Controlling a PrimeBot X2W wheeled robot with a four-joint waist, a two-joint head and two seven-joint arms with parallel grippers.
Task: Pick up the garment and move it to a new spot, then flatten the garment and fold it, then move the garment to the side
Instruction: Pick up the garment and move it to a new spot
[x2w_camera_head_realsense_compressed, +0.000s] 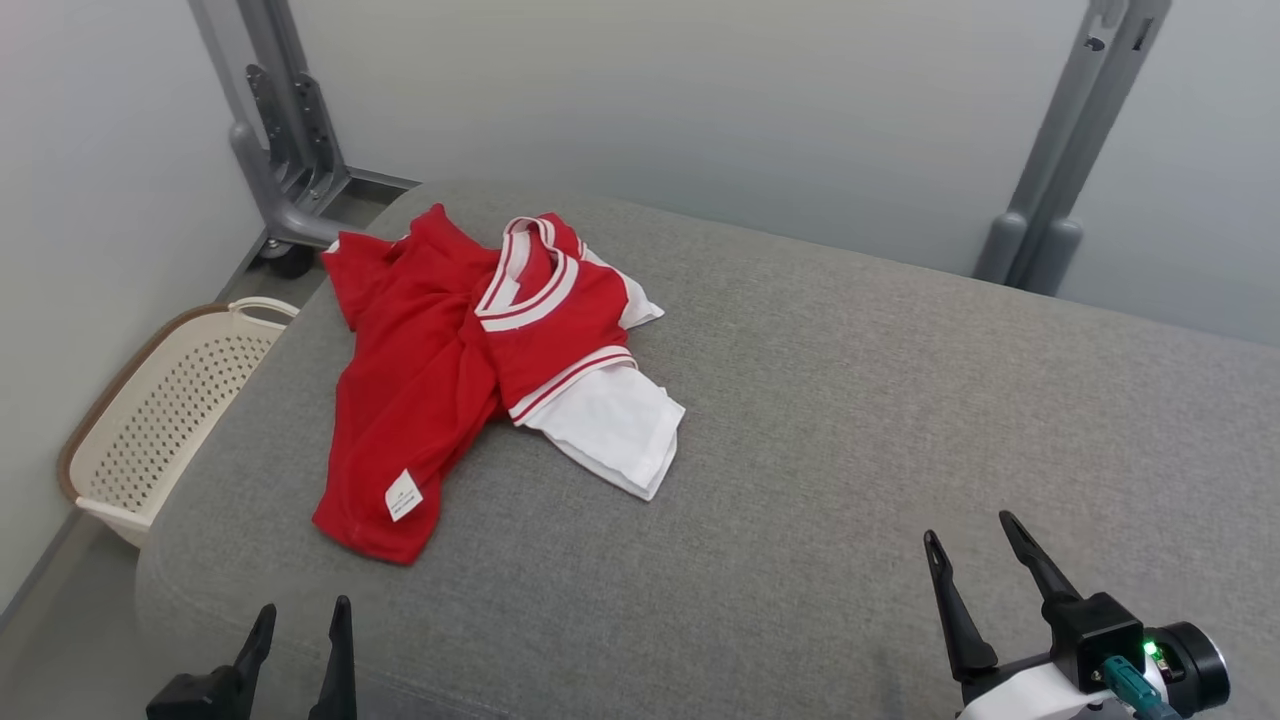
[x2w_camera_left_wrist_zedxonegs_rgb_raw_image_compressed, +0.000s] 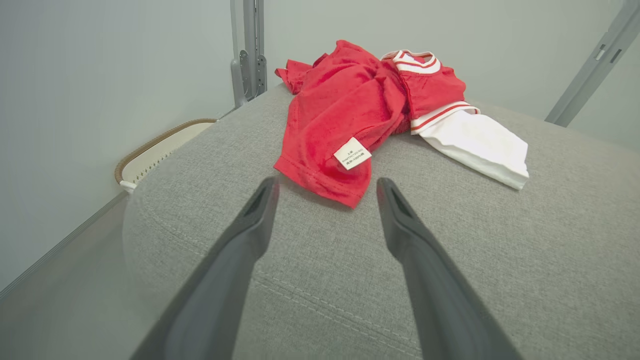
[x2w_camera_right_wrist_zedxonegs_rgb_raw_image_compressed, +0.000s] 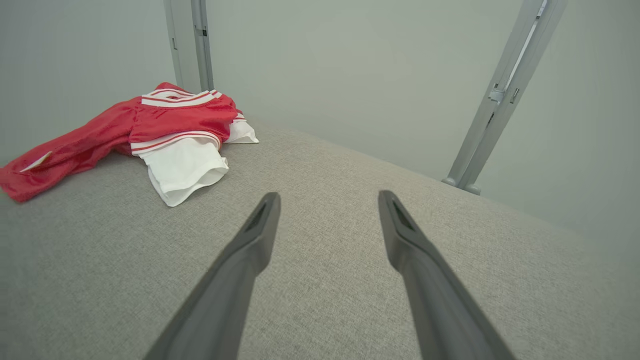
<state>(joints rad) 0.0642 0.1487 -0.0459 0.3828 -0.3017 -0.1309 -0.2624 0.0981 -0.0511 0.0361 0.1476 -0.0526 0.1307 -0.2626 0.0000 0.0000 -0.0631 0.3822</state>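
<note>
A crumpled red-and-white garment (x2w_camera_head_realsense_compressed: 420, 380) lies upper left in the head view on the grey cushion (x2w_camera_head_realsense_compressed: 850, 420). In the lower corners, the left gripper (x2w_camera_head_realsense_compressed: 305, 605) and right gripper (x2w_camera_head_realsense_compressed: 968, 527) gape wide, empty.

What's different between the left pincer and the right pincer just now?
The left pincer sits close to the red hem of the garment, its fingers aimed at it; the right pincer is well away, aimed at bare grey cushion. In the head view the right pincer has a green light behind its fingers; the left pincer shows just dark fingers. Both are open and hold nothing.
</note>
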